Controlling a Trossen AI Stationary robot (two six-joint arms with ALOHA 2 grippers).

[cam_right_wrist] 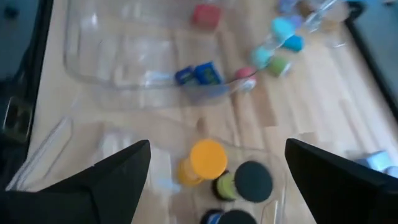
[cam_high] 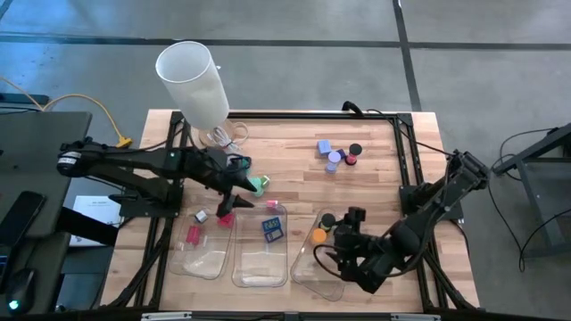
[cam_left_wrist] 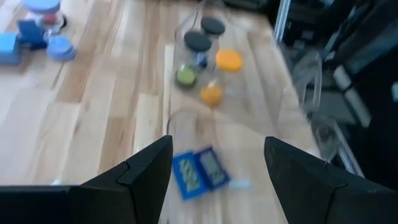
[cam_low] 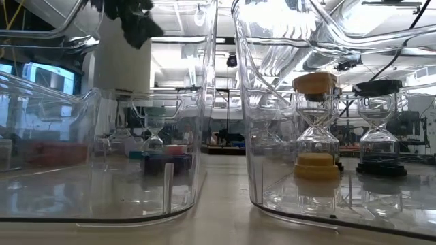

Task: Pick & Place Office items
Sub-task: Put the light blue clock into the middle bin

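The office items are scattered in small groups on the wooden table (cam_high: 294, 169). A blue block (cam_high: 272, 229) lies inside the middle one of three clear trays (cam_high: 260, 267) at the near edge. A red piece (cam_high: 192, 235) lies in the left tray (cam_high: 201, 263). The right tray (cam_high: 314, 267) holds little sand timers with an orange cap (cam_high: 319, 235) and a black cap (cam_high: 328, 219); from table height they stand upright side by side, the orange one (cam_low: 316, 126) and a black one (cam_low: 376, 126) just beside it. Farther back on the table, well apart from the trays, sits a cluster of blue and purple pieces (cam_high: 328, 153) with a red one (cam_high: 351, 160) and a black cap (cam_high: 356, 148) touching or nearly so. A green piece (cam_high: 257, 185) lies near the left arm's tip.

The left gripper (cam_high: 230, 203) hangs over the gap between the left and middle trays, its fingers (cam_left_wrist: 146, 165) partly spread with nothing between them, the blue block (cam_left_wrist: 199, 172) below. The right gripper (cam_high: 352, 234) sits over the right tray, its fingers (cam_right_wrist: 118, 168) wide apart and empty, above the orange cap (cam_right_wrist: 208, 157).

A tall white cylinder (cam_high: 194, 76) stands at the table's back left corner.
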